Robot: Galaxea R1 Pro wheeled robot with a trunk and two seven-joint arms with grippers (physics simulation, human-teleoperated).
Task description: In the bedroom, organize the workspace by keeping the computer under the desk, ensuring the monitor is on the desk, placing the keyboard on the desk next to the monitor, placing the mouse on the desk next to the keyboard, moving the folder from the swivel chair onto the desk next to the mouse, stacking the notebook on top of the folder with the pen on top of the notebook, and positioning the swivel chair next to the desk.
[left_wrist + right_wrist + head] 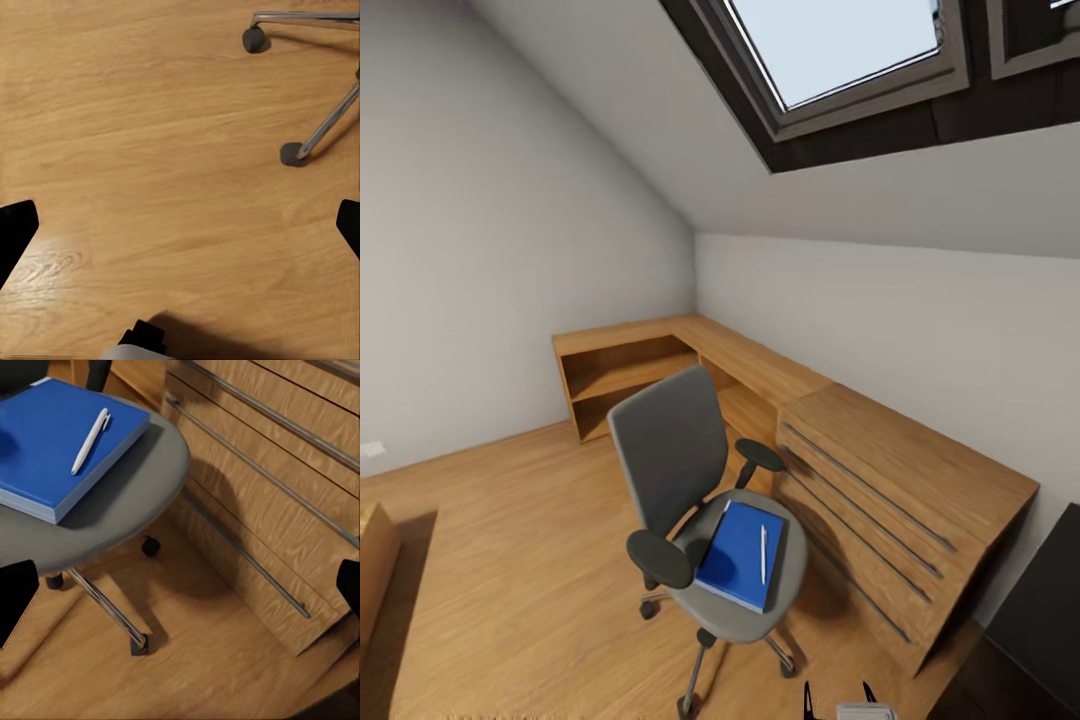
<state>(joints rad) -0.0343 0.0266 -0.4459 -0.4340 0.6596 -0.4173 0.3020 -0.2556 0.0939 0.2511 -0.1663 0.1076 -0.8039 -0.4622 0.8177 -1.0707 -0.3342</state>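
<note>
The step in hand looks like the approach to the swivel chair [695, 500], to lift the folder [742, 555] off its seat. To do it well, I judge the robot should roll closer and stop square to the seat's open front, clear of the chrome base and castors [294, 154], since a nudge would roll the chair away. The grip should then take the folder by an edge that overhangs or sits near the seat rim and keep it level, because the pen [91, 440] lies loose on top and would slide off a tilt; taking the pen first may be safer. The chair stands just beside the wooden drawer unit [895, 500], its grey back toward the room's corner. The dark black surface [1045, 610] shows beyond the drawer unit on the side away from the chair. The folder is bright blue, flat and rectangular, lying in the middle of the grey seat. The pen is a thin whitish stick resting on the folder's half nearer the drawers. Both wrist views show the hand's dark fingertips far apart at the picture edges, so the left hand [180, 225] and the right hand [180, 589] stand wide and hold nothing.
</note>
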